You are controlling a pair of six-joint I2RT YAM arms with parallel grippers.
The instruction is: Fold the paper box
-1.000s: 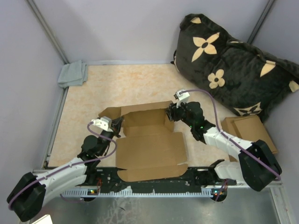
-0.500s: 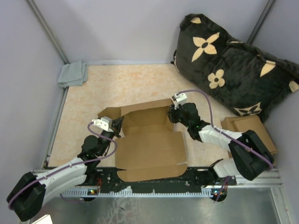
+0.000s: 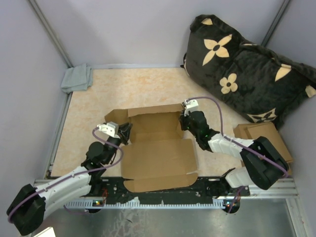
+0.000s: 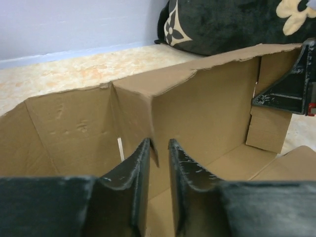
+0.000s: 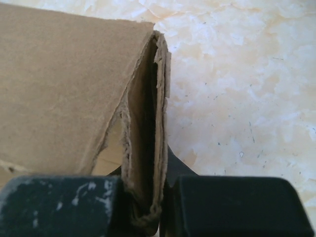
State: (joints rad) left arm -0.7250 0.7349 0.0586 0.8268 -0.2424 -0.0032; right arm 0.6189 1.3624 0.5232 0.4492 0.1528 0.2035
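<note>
1. Beyond the close-set fingers of the left gripper (image 4: 159, 145) stands the thin edge of the left wall of the paper box (image 3: 158, 158); the gripper is opening and does not pinch it.
2. Ahead of that gripper the box's back wall stands upright, and the box floor lies below and to its right.
3. The right gripper (image 5: 145, 190) is clamped on the doubled wall at the box's right end, and the cardboard rises from between its fingers.
4. Just right of that gripper lies the bare speckled tabletop (image 5: 237, 74).
5. The box's wide lid panel lies flat between both grippers, on the arm-base side.
6. Beyond the right gripper rests a black flowered cushion (image 3: 247, 69), and beside its arm a pile of flat cardboard sheets (image 3: 261, 134).
7. Far beyond the left gripper lies a grey cloth (image 3: 76, 78).
</note>
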